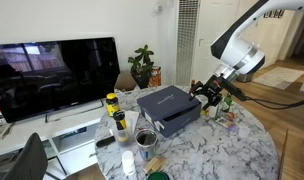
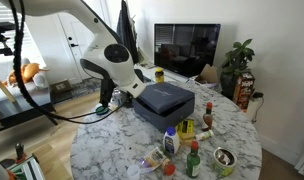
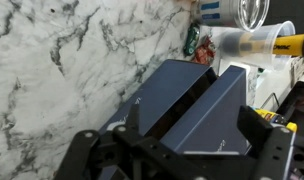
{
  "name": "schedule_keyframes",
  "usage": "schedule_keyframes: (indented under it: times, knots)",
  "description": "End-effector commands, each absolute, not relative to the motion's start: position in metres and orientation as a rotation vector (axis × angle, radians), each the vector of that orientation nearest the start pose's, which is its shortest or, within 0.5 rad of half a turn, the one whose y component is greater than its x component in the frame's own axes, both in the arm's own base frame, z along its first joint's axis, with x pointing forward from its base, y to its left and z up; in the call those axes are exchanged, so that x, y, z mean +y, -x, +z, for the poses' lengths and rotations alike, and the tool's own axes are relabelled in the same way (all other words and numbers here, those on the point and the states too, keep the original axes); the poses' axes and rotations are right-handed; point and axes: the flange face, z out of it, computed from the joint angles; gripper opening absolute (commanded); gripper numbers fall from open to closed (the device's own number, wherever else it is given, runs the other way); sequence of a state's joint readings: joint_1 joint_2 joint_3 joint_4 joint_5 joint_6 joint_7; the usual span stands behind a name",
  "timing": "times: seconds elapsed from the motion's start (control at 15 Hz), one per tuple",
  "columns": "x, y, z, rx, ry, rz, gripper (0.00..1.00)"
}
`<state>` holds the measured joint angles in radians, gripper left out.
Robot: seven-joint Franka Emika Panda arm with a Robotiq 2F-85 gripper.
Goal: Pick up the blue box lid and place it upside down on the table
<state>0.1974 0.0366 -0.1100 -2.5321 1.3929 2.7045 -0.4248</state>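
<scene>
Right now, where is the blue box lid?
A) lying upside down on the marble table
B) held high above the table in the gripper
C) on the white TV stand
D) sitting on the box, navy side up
D: in both exterior views the blue box lid sits navy side up on the box base, which stands on the table, with the gripper at its edge.

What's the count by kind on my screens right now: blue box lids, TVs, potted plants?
blue box lid: 1
TV: 1
potted plant: 1
Total: 3
</scene>
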Motion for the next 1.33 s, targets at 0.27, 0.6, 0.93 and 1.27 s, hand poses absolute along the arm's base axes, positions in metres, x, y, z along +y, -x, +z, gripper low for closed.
schedule_keyframes:
  times: [0.27,0.6,0.93,1.27]
  knots:
    - [-0.001,-0.494,0.209,1.014,2.27,-0.451,1.0]
    - [-0.008,-0.507,0.188,1.06,2.222,-0.532,1.0]
    - [-0.015,-0.512,0.176,1.095,2.173,-0.595,1.0]
    - [-0.017,-0.51,0.174,1.149,2.112,-0.631,1.0]
